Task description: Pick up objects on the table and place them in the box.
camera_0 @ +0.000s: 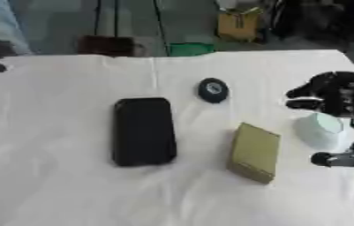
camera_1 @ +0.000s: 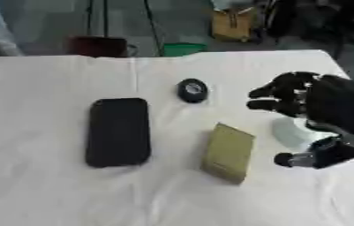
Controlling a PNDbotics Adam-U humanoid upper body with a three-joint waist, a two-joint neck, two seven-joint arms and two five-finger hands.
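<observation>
The robot's right hand (camera_1: 318,106) arches, fingers and thumb spread, around one pale cup-like object (camera_1: 291,132) without closing. To its left lie one olive box (camera_1: 228,152), one round black disc (camera_1: 191,90) and one black case (camera_1: 118,131).

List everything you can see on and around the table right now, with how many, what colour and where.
Table: one, white cloth cover, fills the view.
Box: one, black, flat, left of centre.
Round thing: one, dark with a light centre, beyond the middle.
Flat block: one, olive yellow, right of the box.
Cup-like thing: one, pale bluish white, right side, under the right hand.
Background clutter: a yellow box, a green thing, a dark brown thing, beyond the far edge.
Right hand: one, black, fingers curved over the pale thing.
</observation>
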